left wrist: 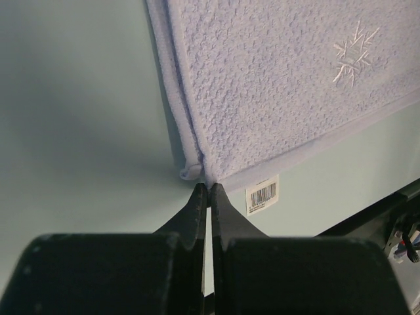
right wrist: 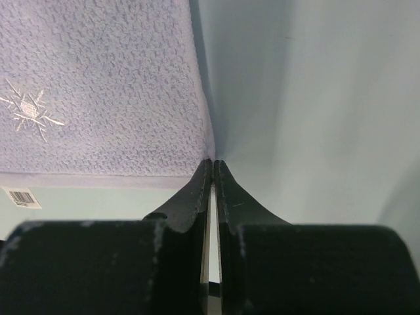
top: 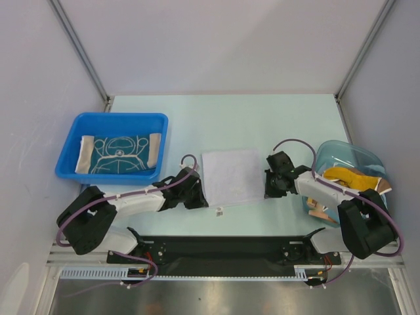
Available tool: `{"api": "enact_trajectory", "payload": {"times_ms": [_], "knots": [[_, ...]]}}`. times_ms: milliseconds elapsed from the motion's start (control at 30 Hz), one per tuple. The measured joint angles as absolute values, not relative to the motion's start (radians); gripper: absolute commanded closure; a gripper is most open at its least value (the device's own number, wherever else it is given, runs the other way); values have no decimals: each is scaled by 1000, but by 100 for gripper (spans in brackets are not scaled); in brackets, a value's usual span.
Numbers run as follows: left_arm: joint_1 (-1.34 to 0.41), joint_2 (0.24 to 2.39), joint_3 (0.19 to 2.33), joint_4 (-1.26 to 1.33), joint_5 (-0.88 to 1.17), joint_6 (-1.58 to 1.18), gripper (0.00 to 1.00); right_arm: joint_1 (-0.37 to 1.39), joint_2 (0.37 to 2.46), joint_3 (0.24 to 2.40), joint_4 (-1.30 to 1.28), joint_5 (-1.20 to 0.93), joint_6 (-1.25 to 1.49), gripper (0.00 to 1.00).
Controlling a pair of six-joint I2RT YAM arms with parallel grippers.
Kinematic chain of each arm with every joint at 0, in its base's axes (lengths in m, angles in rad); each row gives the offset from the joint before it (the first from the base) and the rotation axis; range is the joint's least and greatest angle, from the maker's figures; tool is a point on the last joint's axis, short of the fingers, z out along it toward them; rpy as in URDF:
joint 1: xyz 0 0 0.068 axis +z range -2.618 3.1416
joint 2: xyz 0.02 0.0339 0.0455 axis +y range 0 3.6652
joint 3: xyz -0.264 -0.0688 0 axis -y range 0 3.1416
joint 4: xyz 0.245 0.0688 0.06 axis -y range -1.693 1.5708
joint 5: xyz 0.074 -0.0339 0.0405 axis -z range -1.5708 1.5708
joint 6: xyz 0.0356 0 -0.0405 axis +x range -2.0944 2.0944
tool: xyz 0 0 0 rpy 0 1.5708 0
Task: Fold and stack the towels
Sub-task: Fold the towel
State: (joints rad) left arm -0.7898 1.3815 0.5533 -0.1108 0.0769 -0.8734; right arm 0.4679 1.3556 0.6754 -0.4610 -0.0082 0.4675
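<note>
Top view: the pale lavender-white towel [top: 231, 176] lies spread flat at the middle of the table [top: 262, 125], between the two arms, with a small barcode tag [top: 219, 211] sticking out at its near left corner. The left gripper [top: 195, 194] sits low at that near left corner, and the right gripper [top: 270, 187] sits at the towel's right edge near its near right corner. Left wrist view: the left gripper [left wrist: 208, 189] has its jaws pressed together, with only a hairline between them. The tips meet the rolled hem at the corner of the towel [left wrist: 282, 85], and the tag [left wrist: 262, 195] lies just to their right. I cannot tell whether any cloth is actually caught between them. A white snowflake motif [left wrist: 354, 56] shows on the pile. Right wrist view: the right gripper [right wrist: 212, 164] is likewise drawn narrow, showing a thin slit, and its tips touch the towel [right wrist: 98, 85] corner. Again I cannot tell if it has a bite. Far left, a blue bin [top: 65, 157] holds the teal towel with white swirls [top: 118, 154], laid flat. Far right, a clear blue tub [top: 348, 152] holds a brown and yellow towel [top: 351, 177], bunched up, partly behind the right arm.
</note>
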Motion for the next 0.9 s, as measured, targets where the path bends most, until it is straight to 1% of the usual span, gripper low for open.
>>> {"api": "enact_trajectory", "payload": {"times_ms": [67, 133, 233, 267, 300, 367, 400, 467, 500, 533, 633, 700, 733, 767, 867, 900], "knots": [[-790, 1382, 553, -113, 70, -873, 100, 467, 1356, 675, -459, -10, 471, 100], [-790, 1382, 553, -115, 62, -872, 99, 467, 1356, 675, -456, -14, 473, 92], [-790, 1382, 554, -120, 53, -866, 76, 467, 1356, 671, -448, -23, 482, 83], [-790, 1382, 554, -127, 48, -861, 64, 467, 1355, 667, -445, -25, 482, 80], [-790, 1381, 557, -133, 49, -858, 60, 467, 1355, 664, -445, -25, 484, 74], [-790, 1380, 582, -156, 33, -851, 50, 463, 1349, 660, -452, -25, 490, 70], [-790, 1380, 595, -179, 21, -845, 48, 460, 1345, 660, -456, -25, 490, 66], [-790, 1380, 635, -251, -11, -827, 45, 447, 1328, 665, -478, -28, 493, 63], [-789, 1379, 661, -284, -31, -812, 44, 437, 1320, 678, -500, -31, 494, 60], [-785, 1379, 697, -323, -49, -796, 44, 426, 1315, 698, -518, -36, 492, 60], [-767, 1386, 823, -379, -76, -732, 46, 394, 1312, 784, -530, -63, 472, 68], [-736, 1423, 927, -380, -87, -678, 50, 374, 1327, 853, -509, -101, 450, 76], [-720, 1446, 970, -375, -91, -651, 50, 368, 1351, 890, -488, -120, 436, 76], [-703, 1477, 1013, -372, -96, -625, 54, 362, 1382, 928, -463, -137, 421, 77], [-652, 1592, 1112, -355, -94, -558, 60, 349, 1494, 1011, -384, -176, 386, 80], [-634, 1637, 1135, -353, -91, -538, 60, 342, 1543, 1035, -355, -197, 374, 80]]}}
